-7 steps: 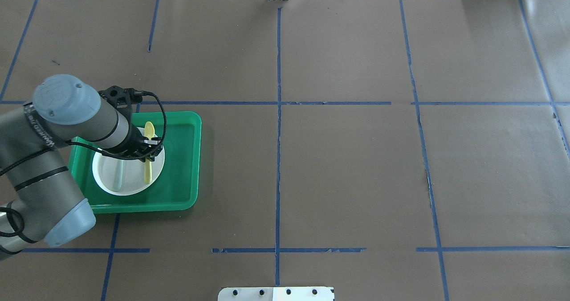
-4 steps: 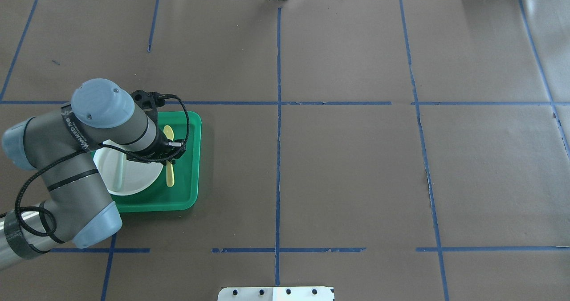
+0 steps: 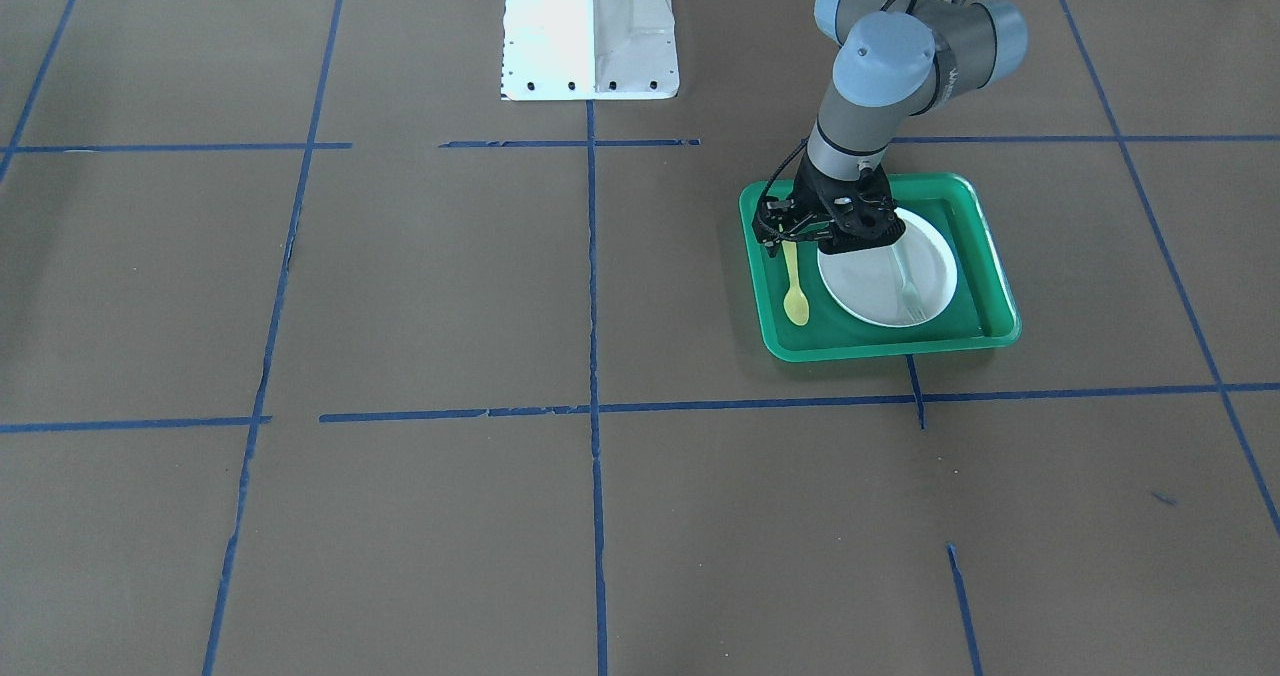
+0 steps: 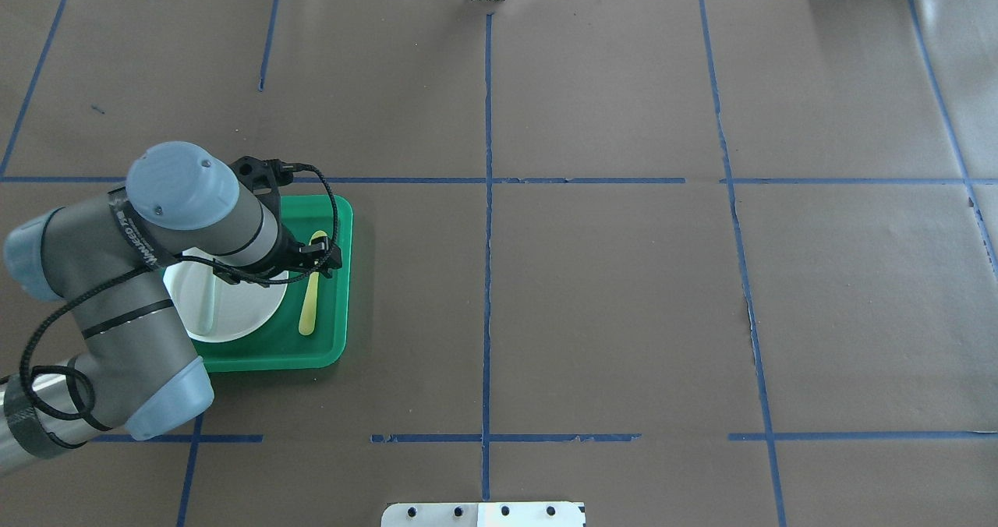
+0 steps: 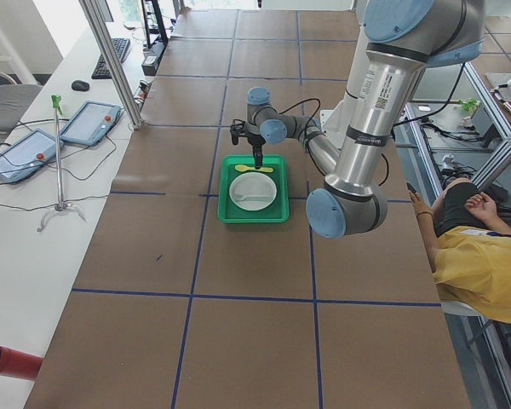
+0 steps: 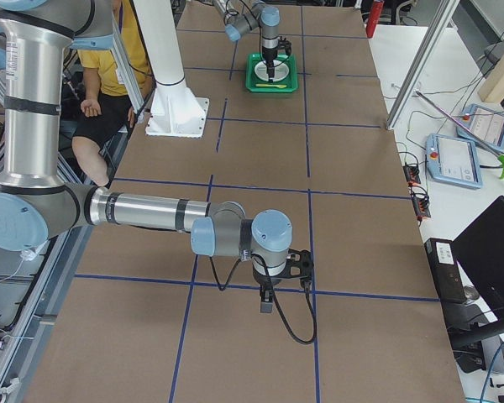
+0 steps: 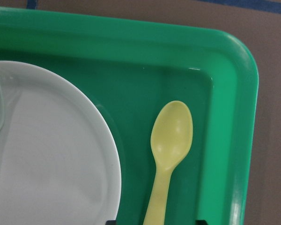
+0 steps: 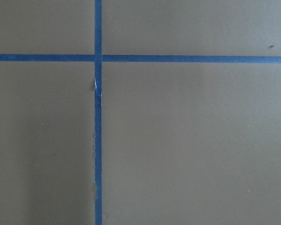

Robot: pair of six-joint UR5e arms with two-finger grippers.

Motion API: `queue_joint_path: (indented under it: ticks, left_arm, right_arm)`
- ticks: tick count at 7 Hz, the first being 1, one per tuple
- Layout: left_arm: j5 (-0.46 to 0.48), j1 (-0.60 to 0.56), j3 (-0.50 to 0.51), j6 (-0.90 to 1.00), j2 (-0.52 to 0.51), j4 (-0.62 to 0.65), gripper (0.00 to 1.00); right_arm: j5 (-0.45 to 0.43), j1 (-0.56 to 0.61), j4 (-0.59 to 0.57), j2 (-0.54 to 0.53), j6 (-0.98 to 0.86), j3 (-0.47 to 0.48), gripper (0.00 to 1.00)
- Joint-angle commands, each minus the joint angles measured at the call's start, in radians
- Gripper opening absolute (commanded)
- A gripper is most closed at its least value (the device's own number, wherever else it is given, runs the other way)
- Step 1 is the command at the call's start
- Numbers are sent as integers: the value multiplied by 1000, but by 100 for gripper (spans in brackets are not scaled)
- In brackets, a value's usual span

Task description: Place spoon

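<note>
The brown-papered table (image 4: 624, 277), gridded with blue tape, carries everything. The left arm (image 4: 179, 223) reaches over the table's left part, while the right arm (image 6: 151, 210) shows only in the exterior right view, low over bare paper far from the other things. A green tray (image 4: 257, 353) sits under the left arm and holds a white plate (image 4: 242, 309). The yellow spoon (image 4: 309, 309) lies flat on the tray floor between the plate and the tray's right wall, just beside the plate's rim with a gap showing. Its bowl points away from the robot. A pale fork (image 4: 207, 309) rests on the plate. The left claw (image 4: 316, 260) hangs over the spoon's neck with its fingers spread either side of the handle, gripping nothing. Whether the right claw (image 6: 266, 300) is spread or pressed together cannot be told.
</note>
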Motion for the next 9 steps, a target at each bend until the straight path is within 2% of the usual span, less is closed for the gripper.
queue_joint_path:
  ticks: [1,2,3,4,5,6,7,8,9]
  left_arm:
    - [-19,-186,-81,284,92,7,100]
    - [-127,-319,-84,438,157,25,100]
    - [-215,-480,-83,687,233,39,100]
    - [-228,-638,-68,993,290,121,100]
    - [-229,-782,-28,1265,298,244,100]
    - [-231,-916,30,1459,334,271,100]
    - [-232,-987,70,1604,379,271,100]
    - [-289,-1001,95,1613,437,269,100]
    - [-386,-1002,95,1610,475,272,100]
  right_arm:
    - [0,0,0,0,0,0,100]
    - [0,0,0,0,0,0,100]
    - [0,0,0,0,0,0,100]
    - [0,0,0,0,0,0,100]
    - [0,0,0,0,0,0,100]
    - [0,0,0,0,-2,0,100]
    - [0,0,0,0,0,0,100]
    - [0,0,0,0,0,0,100]
    - [0,0,1,0,0,0,100]
